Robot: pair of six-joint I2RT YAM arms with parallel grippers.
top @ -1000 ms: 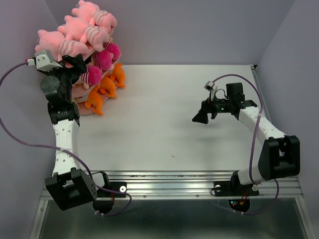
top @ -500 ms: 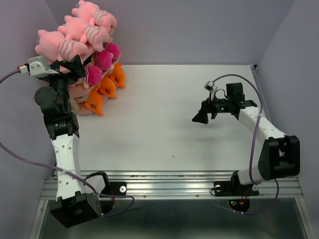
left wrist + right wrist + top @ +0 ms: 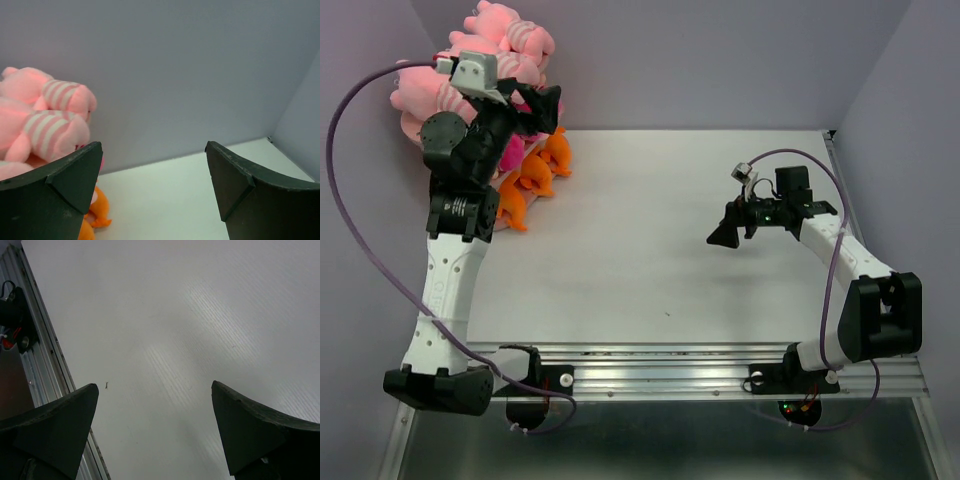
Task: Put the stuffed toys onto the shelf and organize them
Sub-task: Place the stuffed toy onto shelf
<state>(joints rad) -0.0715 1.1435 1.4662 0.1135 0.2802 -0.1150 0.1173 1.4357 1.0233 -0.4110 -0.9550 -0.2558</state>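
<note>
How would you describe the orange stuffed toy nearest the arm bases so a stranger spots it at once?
Go to the table's far left corner, where the stuffed toys are stacked. Below the pink ones runs a row of orange toys. Take the end one nearest the front, right beside the left arm.

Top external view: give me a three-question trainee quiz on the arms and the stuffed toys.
1. True or false: the left gripper holds a toy.
2. Which toys sit highest? A) orange ones B) pink striped animals C) dolls
3. Which gripper hangs over bare table, far from the toys?
Key: 1 false, its jaws stand open and empty. 2 B. 3 the right gripper.
</note>
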